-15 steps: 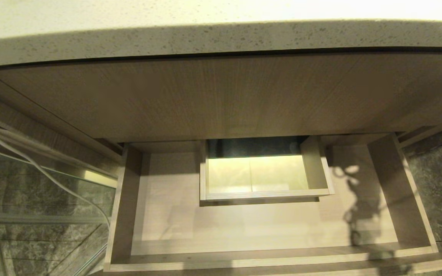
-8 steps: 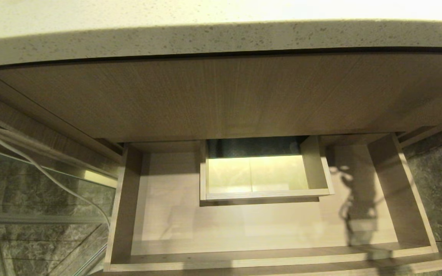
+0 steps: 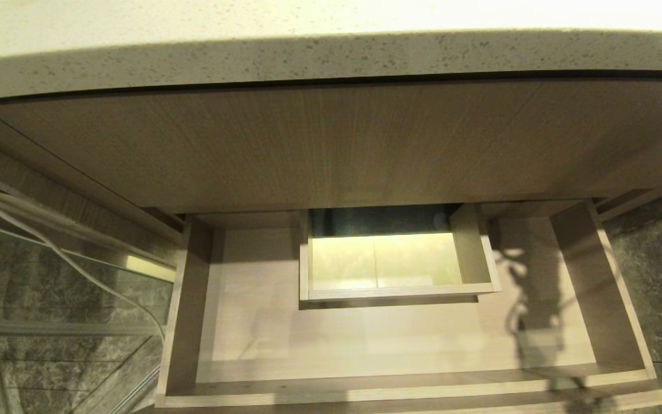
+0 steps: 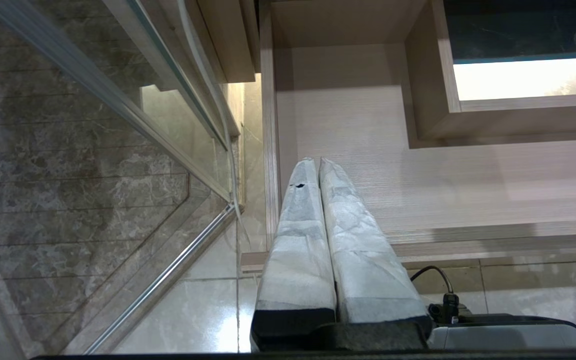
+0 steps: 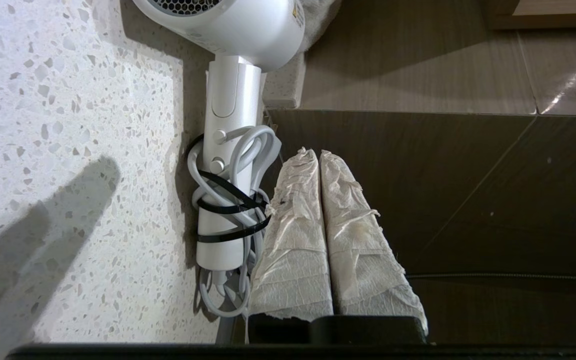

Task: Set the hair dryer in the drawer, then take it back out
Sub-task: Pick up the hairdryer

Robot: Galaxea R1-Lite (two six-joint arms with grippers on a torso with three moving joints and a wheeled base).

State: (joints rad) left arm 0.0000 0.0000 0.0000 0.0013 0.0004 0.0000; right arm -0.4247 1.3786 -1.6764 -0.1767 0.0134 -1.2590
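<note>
Your head view looks down into the drawer [image 3: 365, 345], pulled out in the lower half of the frame; its floor is bare apart from the walled cut-out [image 3: 394, 259] at centre and a shadow falling across its right part. Above it runs the taller wood-grain front panel [image 3: 331, 144], and the speckled tabletop [image 3: 331, 52] fills the top edge. Neither arm shows in this view. A white cable [image 3: 49, 247] crosses the left side over a glass panel [image 3: 49, 299]. In your right wrist view the hair dryer [image 5: 228, 150] lies on the speckled tabletop at its edge, barrel at the top of the frame, handle running down the middle, the white cord [image 5: 238, 200] looped round the handle and bound by a dark tie [image 5: 228, 205]. Your right gripper [image 5: 318, 155] sits just beside the handle, to its right in the frame, jaws pressed together with nothing between them; whether a wrapped finger touches the cord you cannot tell. Your left gripper [image 4: 316, 162] hangs over the drawer's near left corner in the left wrist view, jaws also closed on nothing.
</note>
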